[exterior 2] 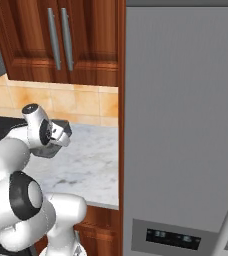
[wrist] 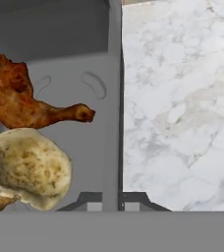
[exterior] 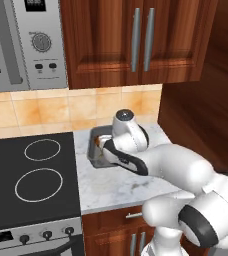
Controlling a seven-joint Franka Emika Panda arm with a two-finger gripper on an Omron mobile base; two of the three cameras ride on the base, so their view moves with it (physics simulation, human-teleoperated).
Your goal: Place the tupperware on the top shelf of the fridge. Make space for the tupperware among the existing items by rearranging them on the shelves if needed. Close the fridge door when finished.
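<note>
No readable writing; arm bent low over counter (exterior: 116, 187), gripper (wrist: 120, 201) pinching tupperware (wrist: 92, 98) wall at six o'clock

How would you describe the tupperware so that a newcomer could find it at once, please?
Start at the white marble counter between the black stovetop and the tall grey fridge. Near its back wall sits a small grey lidless rectangular tub, with the hand shut on its rim. It alone holds food: a brown roasted drumstick and a tan flatbread.
</note>
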